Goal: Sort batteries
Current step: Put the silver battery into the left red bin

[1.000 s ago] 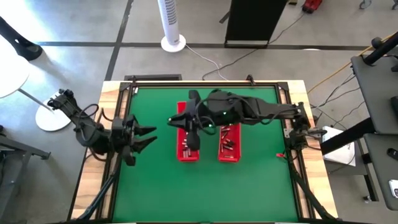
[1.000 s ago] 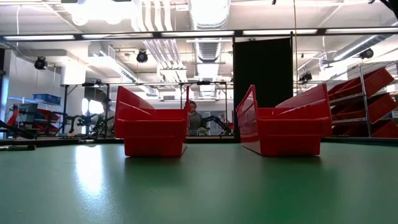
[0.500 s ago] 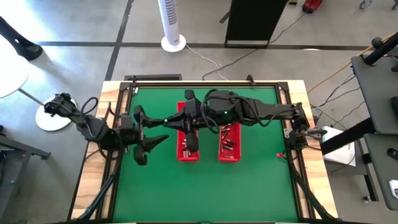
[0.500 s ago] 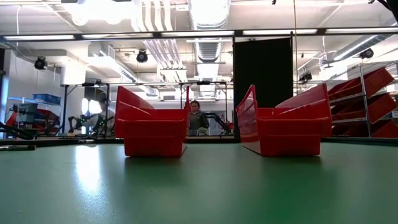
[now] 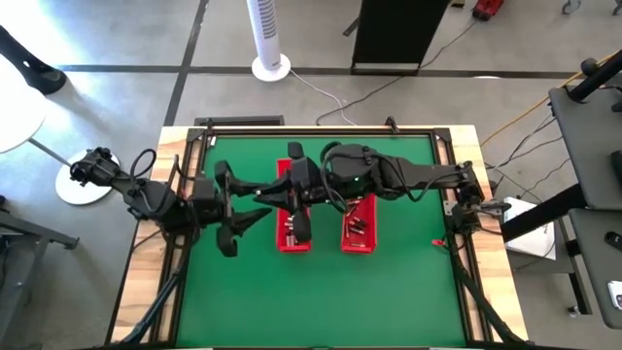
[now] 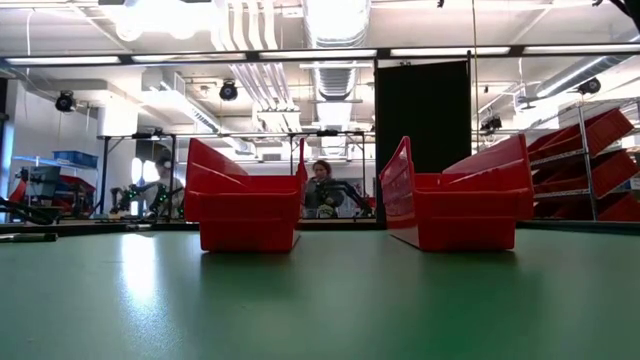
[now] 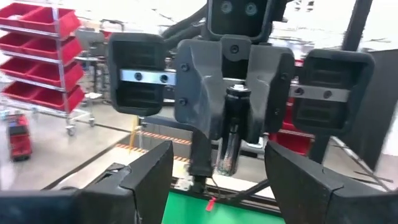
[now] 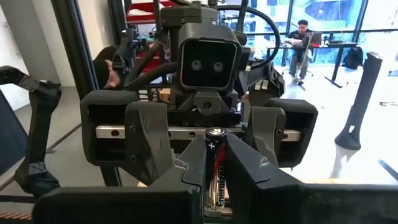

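Two dark arms meet above the green table [image 5: 321, 292], over the left of two long red plastic trays [image 5: 293, 226]. The right gripper [image 7: 235, 121] is clamped on one upright dark cylindrical battery [image 8: 214, 168], held between its fingers with the silvery cap up. The left gripper [image 5: 255, 202] faces it just beside, fingers spread apart, nothing between them; in the right wrist view its camera housing sits directly behind the held battery. More small silvery-grey batteries [image 5: 356, 226] lie loose in the right red tray [image 5: 358, 224], a few in the left tray. In the low view both trays stand side by side on the table, a seated person [image 6: 322, 188] showing in the room behind.
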